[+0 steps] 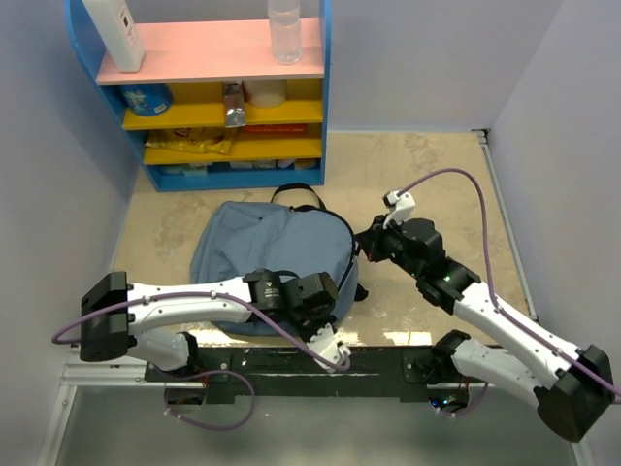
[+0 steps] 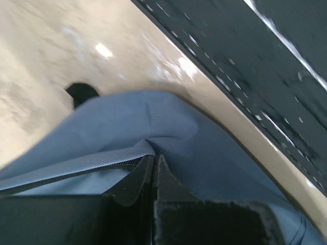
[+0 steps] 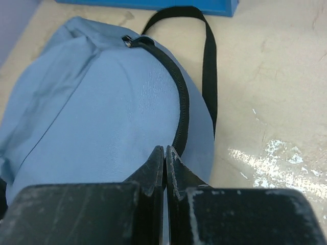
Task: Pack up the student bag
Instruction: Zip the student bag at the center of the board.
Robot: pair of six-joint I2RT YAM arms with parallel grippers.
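Note:
The student bag [image 1: 262, 257], a soft slate-blue backpack with black straps, lies flat on the beige floor in the middle. Its black zipper [image 3: 183, 99] curves along the top, with the pull [image 3: 129, 40] at the far end. My left gripper [image 1: 325, 294] is at the bag's near right edge. In the left wrist view, this gripper [image 2: 154, 156] is shut, with a fold of bag fabric [image 2: 127, 155] puckered at its tips. My right gripper [image 1: 367, 249] hovers at the bag's right side, and in the right wrist view this gripper [image 3: 165, 149] is shut on the zipper at its fingertips.
A blue shelf unit [image 1: 209, 87] with a pink top and yellow shelves stands at the back, with a white bottle [image 1: 116, 34] and a clear bottle [image 1: 284, 29] on top. Grey walls close in left and right. A black base rail [image 1: 291, 364] runs along the near edge.

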